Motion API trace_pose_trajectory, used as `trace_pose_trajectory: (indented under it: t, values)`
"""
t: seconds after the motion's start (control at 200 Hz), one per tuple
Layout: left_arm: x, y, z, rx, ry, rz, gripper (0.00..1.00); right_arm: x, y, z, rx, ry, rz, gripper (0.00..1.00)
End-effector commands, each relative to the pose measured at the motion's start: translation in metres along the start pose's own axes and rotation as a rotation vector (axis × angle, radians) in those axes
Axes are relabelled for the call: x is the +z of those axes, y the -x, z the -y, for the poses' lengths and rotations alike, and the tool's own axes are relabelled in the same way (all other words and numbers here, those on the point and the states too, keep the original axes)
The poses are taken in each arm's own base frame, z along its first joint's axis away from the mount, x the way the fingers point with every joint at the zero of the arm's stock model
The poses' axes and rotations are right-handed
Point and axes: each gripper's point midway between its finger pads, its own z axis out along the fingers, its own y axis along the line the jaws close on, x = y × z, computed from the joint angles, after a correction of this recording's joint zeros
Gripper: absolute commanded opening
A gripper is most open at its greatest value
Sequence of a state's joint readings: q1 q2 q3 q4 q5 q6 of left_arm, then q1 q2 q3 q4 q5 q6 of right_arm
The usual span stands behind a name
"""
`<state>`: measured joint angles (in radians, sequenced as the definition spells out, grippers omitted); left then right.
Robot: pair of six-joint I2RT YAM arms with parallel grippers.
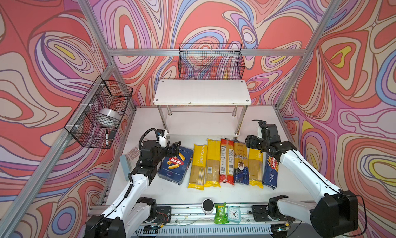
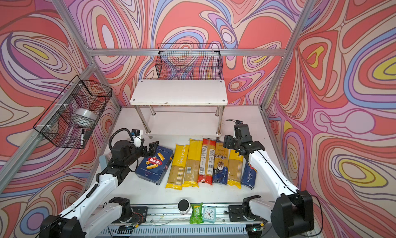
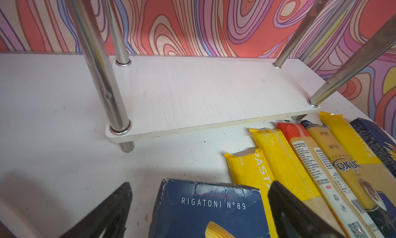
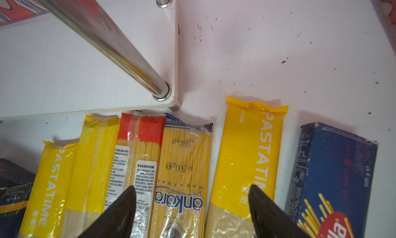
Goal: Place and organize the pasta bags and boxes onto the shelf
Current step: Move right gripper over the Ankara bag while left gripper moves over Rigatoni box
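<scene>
Pasta lies in one row on the table (image 1: 225,194), just on the near side of the shelf (image 1: 202,93). From left to right we see the rigatoni box (image 1: 174,169), the left yellow bag (image 1: 196,166), the middle yellow bag (image 1: 212,161), the red-ended bag (image 1: 227,161), the gold and dark blue bag (image 1: 241,161), the right yellow bag (image 1: 255,168) and the spaghetti box (image 1: 270,172).

Our left hand (image 1: 174,148) hovers over the far end of the rigatoni box, spread wide and gripping nothing. In the left wrist view one finger (image 3: 107,211) stands over the table left of the box, the other over the box's right edge beside the left yellow bag.

Our right hand (image 1: 251,142) hangs over the far part of the row, also spread and holding nothing. In the right wrist view one finger (image 4: 120,211) is over the red-ended bag and the other over the right yellow bag, with the gold and dark blue bag between them. The fingers do not touch the bags. The far tips of the red-ended and gold bags reach the near edge of the lower board (image 3: 203,93).
</scene>
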<state>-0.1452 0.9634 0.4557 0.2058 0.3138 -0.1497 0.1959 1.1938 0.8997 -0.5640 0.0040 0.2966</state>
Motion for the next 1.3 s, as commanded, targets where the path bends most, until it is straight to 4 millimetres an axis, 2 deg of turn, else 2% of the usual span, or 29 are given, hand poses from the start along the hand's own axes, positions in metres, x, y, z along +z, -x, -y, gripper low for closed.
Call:
trace_pose_trajectory:
  t: [0.0, 0.215, 0.531, 0.876, 1.017, 1.292]
  values:
    - [0.002, -0.006, 0.010, 0.011, -0.065, -0.024, 1.00, -0.007, -0.013, -0.011, 0.023, 0.055, -0.072, 0.84]
    - [0.002, -0.021, 0.004, 0.037, -0.043, -0.027, 1.00, -0.006, -0.035, -0.012, 0.017, 0.059, -0.147, 0.84]
    - [0.008, -0.022, 0.008, 0.047, -0.070, -0.052, 1.00, 0.014, -0.064, -0.029, 0.057, 0.093, -0.215, 0.83]
    - [0.007, -0.021, 0.006, 0.045, -0.058, -0.044, 1.00, 0.029, -0.098, -0.015, 0.068, -0.025, -0.321, 0.83]
    - [0.010, -0.023, 0.009, 0.048, -0.082, -0.066, 1.00, 0.039, -0.111, -0.017, 0.087, -0.018, -0.358, 0.83]
    - [0.014, -0.023, 0.009, 0.044, -0.086, -0.084, 1.00, 0.053, -0.120, -0.024, 0.072, -0.028, -0.381, 0.83]
